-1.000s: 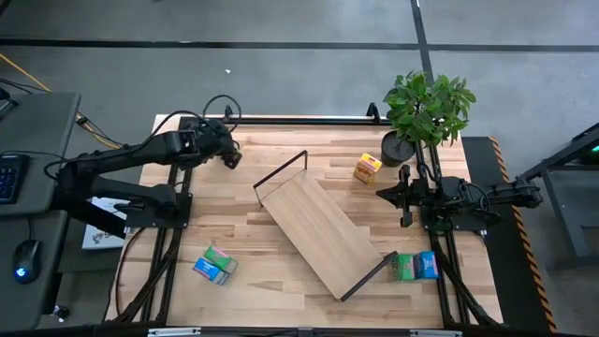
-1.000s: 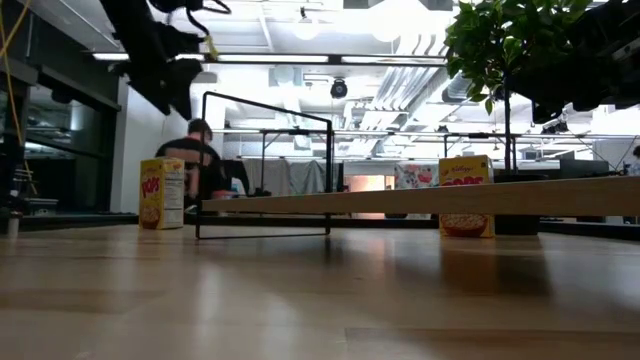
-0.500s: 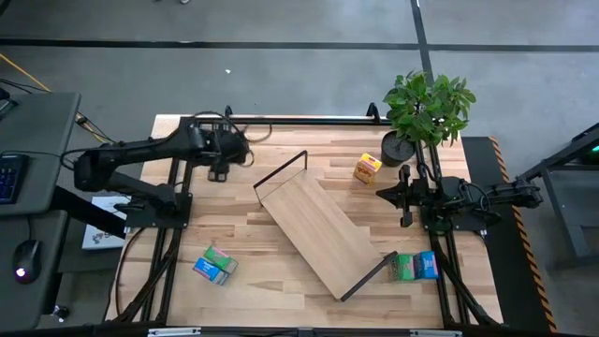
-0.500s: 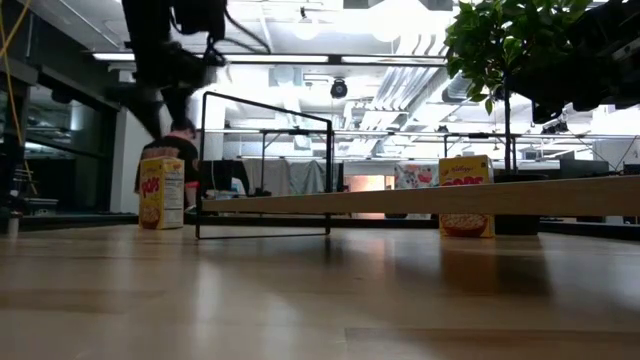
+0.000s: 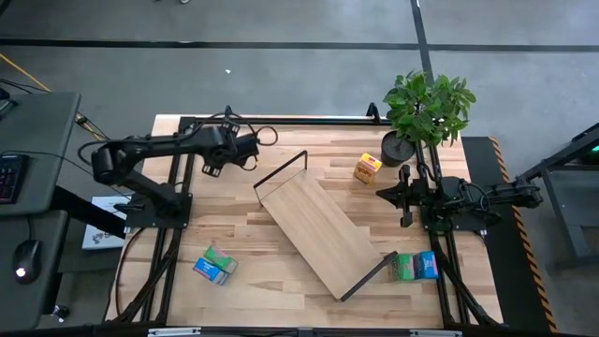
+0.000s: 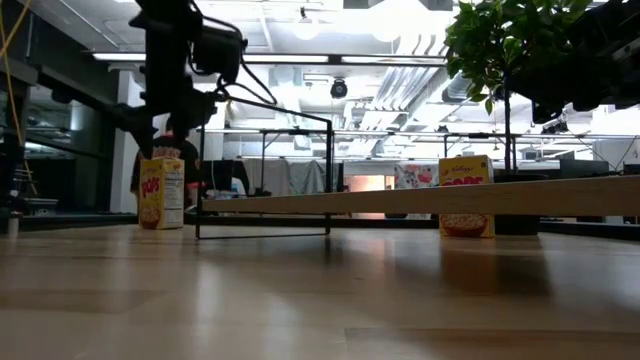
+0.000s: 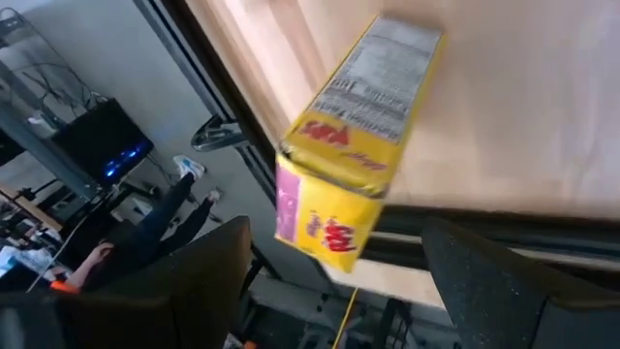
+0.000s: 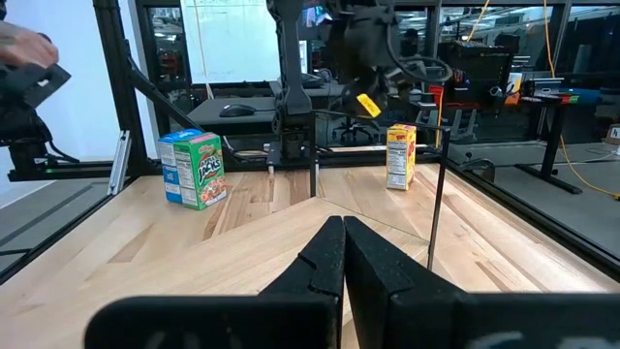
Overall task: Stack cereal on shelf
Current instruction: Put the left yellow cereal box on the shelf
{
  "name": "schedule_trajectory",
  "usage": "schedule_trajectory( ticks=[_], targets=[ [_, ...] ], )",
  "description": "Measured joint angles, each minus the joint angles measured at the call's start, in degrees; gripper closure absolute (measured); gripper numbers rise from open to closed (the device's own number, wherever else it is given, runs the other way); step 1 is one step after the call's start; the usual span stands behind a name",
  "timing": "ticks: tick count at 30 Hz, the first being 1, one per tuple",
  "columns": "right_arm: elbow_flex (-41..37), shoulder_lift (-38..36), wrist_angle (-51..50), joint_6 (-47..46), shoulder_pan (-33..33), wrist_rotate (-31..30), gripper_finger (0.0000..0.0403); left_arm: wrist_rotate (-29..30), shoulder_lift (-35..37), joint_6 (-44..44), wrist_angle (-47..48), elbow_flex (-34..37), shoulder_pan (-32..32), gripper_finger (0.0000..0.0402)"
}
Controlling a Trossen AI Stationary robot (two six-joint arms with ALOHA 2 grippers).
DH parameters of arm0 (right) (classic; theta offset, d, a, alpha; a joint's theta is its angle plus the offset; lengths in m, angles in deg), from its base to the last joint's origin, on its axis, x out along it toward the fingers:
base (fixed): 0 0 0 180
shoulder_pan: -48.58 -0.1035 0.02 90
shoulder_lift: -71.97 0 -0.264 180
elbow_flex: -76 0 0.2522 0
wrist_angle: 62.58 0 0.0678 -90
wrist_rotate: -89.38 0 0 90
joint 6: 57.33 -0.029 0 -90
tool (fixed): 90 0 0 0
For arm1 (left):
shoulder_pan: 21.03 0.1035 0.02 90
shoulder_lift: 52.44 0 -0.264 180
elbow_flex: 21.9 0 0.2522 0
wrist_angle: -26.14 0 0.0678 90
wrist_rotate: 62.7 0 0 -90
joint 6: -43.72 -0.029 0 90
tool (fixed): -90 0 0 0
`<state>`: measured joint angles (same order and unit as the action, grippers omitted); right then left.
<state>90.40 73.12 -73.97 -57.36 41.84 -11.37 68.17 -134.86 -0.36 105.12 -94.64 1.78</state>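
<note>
One yellow cereal box (image 7: pixel 354 145) is sitting at the tabletop's (image 5: pixel 243 234) back edge, and the left claw (image 5: pixel 251 146), fingers wide apart, is swinging over toward it; the right claw (image 8: pixel 342 254) is pinched shut.

Grey concrete floor (image 5: pixel 281 75) around the butcher-block surface (image 5: pixel 243 243). Potted plant (image 5: pixel 426 108) at the far right corner. Desk with keyboard (image 5: pixel 9 178) and mouse (image 5: pixel 26 253) off to one side. Ceiling strip lights (image 6: pixel 330 60), exposed ducts overhead. Whiteboard (image 8: pixel 228 39) and dark frames beyond, seated person (image 6: pixel 180 150) in the distance.
</note>
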Motion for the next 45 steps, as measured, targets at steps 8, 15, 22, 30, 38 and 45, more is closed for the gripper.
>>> schedule_trajectory(
  ticks=[8, 15, 22, 30, 38, 45],
  targets=[
    [0.0, 0.0, 0.0, 0.0, 0.0, 0.0, 0.0402, -1.87, -0.32, -4.35, -2.81, 0.02, 6.47, 0.0105],
    [0.0, 0.0, 0.0, 0.0, 0.0, -0.01, 0.0402, -4.58, -0.32, -9.12, -7.02, 0.02, 10.48, 0.0105],
    [0.0, 0.0, 0.0, 0.0, -0.02, 0.01, 0.0402, -12.32, -0.32, -16.05, -9.51, 0.02, 13.27, 0.0105],
    [0.0, 0.0, 0.0, 0.0, -0.01, 0.0, 0.0402, -17.23, -0.32, -18.15, -9.59, 0.04, 15.68, 0.0105],
    [0.0, 0.0, 0.0, 0.0, 0.0, 0.0, 0.0402, -19.31, -2.23, -17.6, -9.28, 0.09, 17.64, 0.0106],
    [0.0, 0.0, 0.0, 0.0, 0.0, -0.02, 0.0402, -19.33, -6.04, -16.02, -9.11, 0.09, 17.74, 0.0106]
  ],
)
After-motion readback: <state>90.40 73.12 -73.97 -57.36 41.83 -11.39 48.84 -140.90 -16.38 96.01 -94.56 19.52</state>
